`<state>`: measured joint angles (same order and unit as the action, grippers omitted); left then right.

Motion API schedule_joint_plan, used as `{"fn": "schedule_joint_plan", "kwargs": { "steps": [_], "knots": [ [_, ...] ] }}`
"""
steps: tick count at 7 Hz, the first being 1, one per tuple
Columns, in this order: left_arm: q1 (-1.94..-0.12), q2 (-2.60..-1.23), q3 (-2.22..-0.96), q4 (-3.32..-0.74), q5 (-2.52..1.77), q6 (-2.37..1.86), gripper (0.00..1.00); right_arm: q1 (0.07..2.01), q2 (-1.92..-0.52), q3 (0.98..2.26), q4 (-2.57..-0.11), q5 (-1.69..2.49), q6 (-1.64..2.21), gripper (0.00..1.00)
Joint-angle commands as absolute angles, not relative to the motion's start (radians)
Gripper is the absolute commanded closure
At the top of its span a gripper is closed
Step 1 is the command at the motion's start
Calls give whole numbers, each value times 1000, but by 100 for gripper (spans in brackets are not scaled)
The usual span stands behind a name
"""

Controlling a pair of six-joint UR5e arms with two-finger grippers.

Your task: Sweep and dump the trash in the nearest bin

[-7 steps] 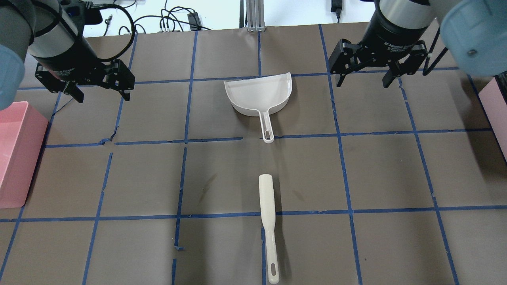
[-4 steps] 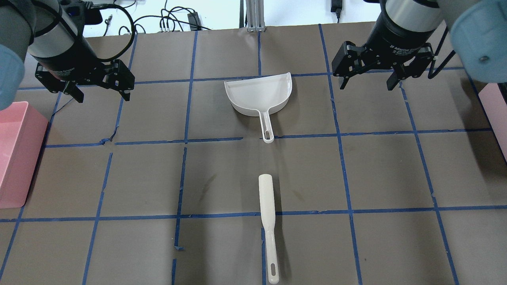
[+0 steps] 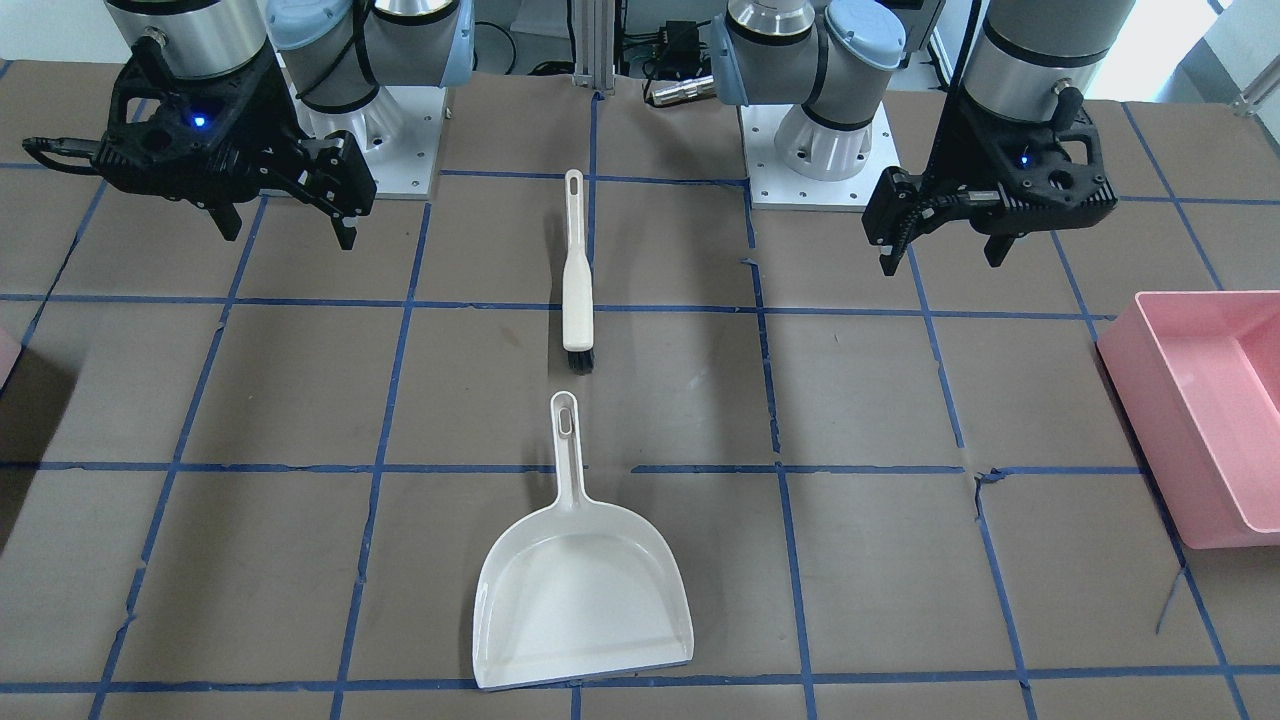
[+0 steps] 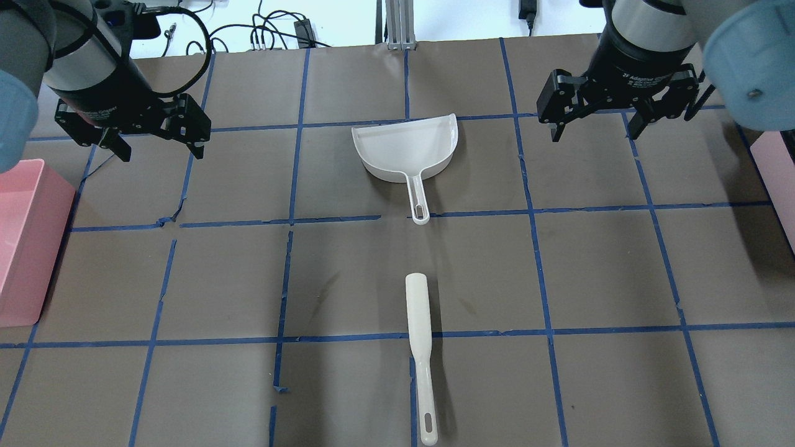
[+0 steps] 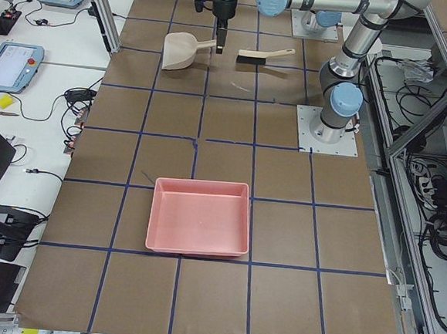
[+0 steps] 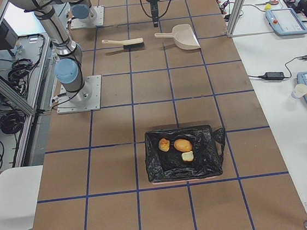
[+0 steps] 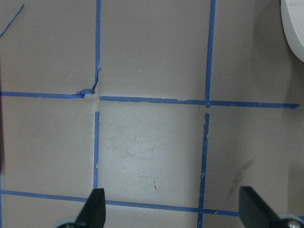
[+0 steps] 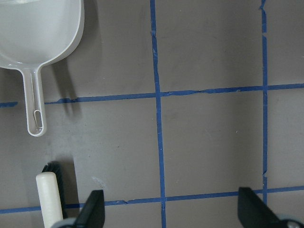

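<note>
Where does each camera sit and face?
Front-facing: across the table, facing robot; bases, left claw view-right, right claw.
Overhead: behind robot, looking forward, down; both claws, dustpan, brush.
Exterior left: left table end; pink tub near, bases beyond.
Exterior right: right end; trash on black bag near.
Left wrist: straight down; fingertips, table.
Right wrist: straight down; fingertips, overhead's dustpan and brush.

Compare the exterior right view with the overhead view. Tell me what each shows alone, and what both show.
Only exterior right: three food scraps lying inside the black-lined bin. Only overhead: the empty pink tub at its left edge. Both: the white dustpan and the brush, lying apart, with nothing gripping them.
</note>
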<state>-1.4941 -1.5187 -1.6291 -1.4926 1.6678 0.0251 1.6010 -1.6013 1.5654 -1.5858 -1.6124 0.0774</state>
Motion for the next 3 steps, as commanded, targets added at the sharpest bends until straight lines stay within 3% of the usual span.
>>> {"fn": "schedule_joint_plan", "kwargs": {
  "steps": [1,3],
  "knots": [
    [-1503,-1522,-1628,-1493,1613,23,0,1600,-1598,1566,-1585,-1599,69,0],
    [-1508,-1523,-1626,-1493,1549,23,0,1598,-1598,1565,-1586,-1592,66,0]
  ]
}}
